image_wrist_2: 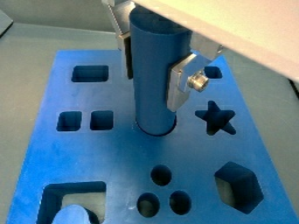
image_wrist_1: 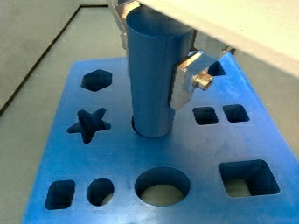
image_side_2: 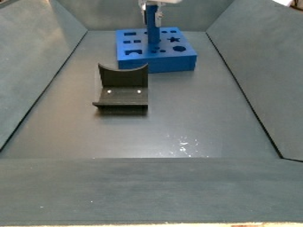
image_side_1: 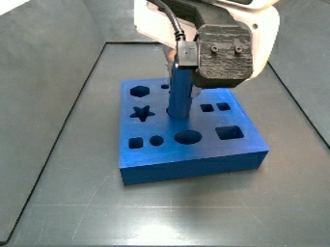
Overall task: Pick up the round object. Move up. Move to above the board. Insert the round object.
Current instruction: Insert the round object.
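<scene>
My gripper [image_wrist_1: 158,44] clamps the slim blue cylindrical peg [image_wrist_1: 155,83], upright in the thick blue holed board [image_side_1: 206,159]; dark L-shaped fixture [image_side_2: 120,88] sits well apart, nothing blocking.

Even bright light, soft shadows; floor [image_side_2: 178,142] glare, gripper [image_wrist_1: 158,39] blurred

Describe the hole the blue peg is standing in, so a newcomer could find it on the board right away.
Start at the board, the thick blue square block on the grey floor. The round object, a tall blue peg held upright in the gripper, has its lower end in a round hole near the board's middle. That hole lies between the star hole and two small square holes, behind the larger empty round hole.
</scene>
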